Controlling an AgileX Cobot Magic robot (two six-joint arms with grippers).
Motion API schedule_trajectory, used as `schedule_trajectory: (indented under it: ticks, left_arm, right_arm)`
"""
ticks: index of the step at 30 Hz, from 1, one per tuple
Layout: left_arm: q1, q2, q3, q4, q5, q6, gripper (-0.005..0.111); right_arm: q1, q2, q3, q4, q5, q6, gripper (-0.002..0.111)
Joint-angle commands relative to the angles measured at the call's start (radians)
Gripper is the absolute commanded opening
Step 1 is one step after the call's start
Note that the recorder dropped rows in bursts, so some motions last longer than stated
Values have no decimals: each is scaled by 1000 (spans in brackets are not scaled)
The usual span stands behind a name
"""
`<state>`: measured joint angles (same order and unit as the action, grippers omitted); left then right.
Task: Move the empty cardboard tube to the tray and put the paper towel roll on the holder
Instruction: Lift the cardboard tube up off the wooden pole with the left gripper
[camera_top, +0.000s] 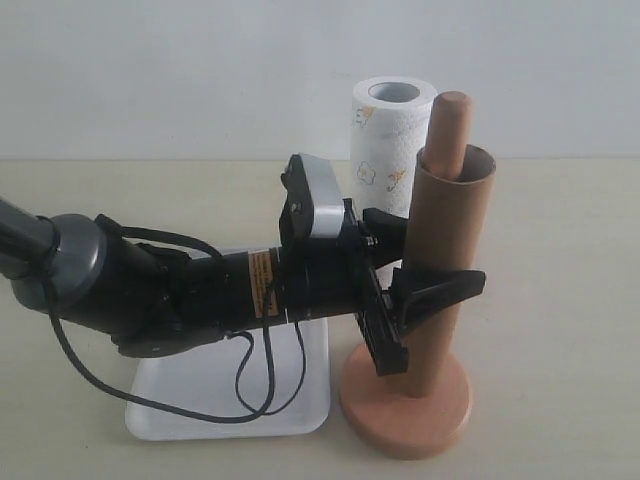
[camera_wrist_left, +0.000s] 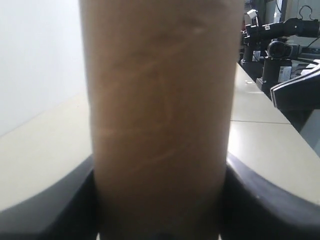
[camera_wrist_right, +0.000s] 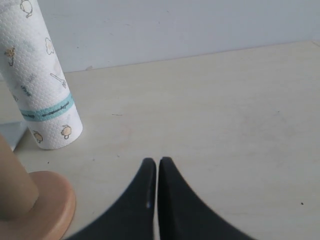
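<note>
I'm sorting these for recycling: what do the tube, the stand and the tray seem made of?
The tube looks like plain brown cardboard: matte, faintly scuffed, thin-walled at its open top. The stand seems smooth, matte, reddish wood, though no grain shows. The tray is smooth white, probably plastic; coated metal is possible.

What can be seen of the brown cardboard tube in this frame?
The cardboard tube is a plain brown hollow cylinder with faint scuffs and an open top end. It stands slightly tilted, sleeved over the holder dowel, whose rounded tip pokes out above its rim. The left gripper clasps it, a black finger on each side. Its bottom end cannot be made out.
</note>
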<state>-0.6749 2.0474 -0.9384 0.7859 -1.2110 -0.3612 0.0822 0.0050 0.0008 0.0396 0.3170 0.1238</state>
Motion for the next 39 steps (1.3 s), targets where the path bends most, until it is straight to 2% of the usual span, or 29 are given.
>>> schedule_trajectory:
  ticks: [1,15,21,27,34,39]
  left_arm:
    - [-5,-59,-4,-12,-10,-31,4]
    - [-5,-297,-4,-17,-10,-68,4]
    - [-5,-431,-4,-106,56,-65,4]
    - [-5,-529,-4,-207,55,-65,4]
    - [-5,-630,-4,-223,60,-65,4]
    - [-3,-702,-4,-252,86,-136,4]
  right_arm:
    - [-3,-5,-1,2,-14,-1,1]
    - [-3,-5,-1,2,-14,-1,1]
    - [-3,-5,-1,2,-14,-1,1]
    - [-3,-5,-1,2,-14,-1,1]
    - [-3,-5,-1,2,-14,-1,1]
    - [-3,-5,-1,2,-14,-1,1]
